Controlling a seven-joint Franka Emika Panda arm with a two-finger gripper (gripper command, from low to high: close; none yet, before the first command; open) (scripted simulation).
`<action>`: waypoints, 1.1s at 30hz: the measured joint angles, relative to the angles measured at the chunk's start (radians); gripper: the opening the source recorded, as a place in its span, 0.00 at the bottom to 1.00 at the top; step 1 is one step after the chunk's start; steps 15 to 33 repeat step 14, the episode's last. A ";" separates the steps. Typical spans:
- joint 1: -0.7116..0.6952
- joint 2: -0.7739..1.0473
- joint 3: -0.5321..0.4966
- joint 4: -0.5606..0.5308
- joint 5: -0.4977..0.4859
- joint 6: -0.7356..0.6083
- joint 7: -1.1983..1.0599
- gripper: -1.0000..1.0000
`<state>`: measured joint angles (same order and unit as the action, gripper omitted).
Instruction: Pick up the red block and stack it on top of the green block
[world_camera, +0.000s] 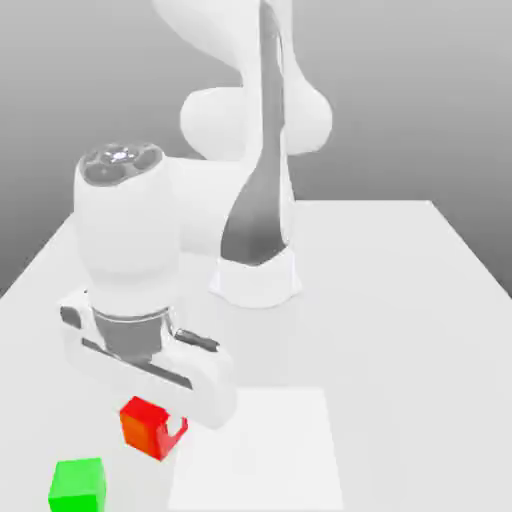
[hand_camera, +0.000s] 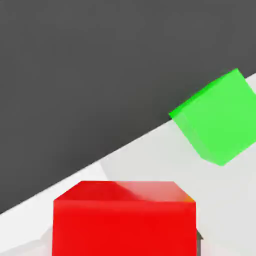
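The red block (world_camera: 148, 424) sits tilted right under my hand near the front of the table, at the exterior view's left. My gripper (world_camera: 162, 428) is shut on it, with the hand's white body hiding most of the fingers. In the hand view the red block (hand_camera: 124, 220) looms very close between the jaws. The green block (world_camera: 77, 483) rests on the table a short way in front of the red one and toward the exterior view's left, apart from it. The green block (hand_camera: 219, 118) lies near the table's edge in the hand view.
The white table (world_camera: 400, 300) carries a brighter square patch (world_camera: 262, 452) beside the blocks. My arm's base (world_camera: 256, 272) stands at mid-table behind the hand. In the hand view the table edge (hand_camera: 100, 162) runs close by the blocks, with dark floor beyond.
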<state>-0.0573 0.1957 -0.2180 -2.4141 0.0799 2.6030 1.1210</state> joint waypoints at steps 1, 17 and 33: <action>-0.002 0.006 -0.014 0.015 0.008 -0.010 0.035 0.00; -0.064 0.181 -0.038 0.113 0.123 0.056 0.195 1.00; -0.064 0.181 -0.038 0.113 0.123 0.056 0.195 1.00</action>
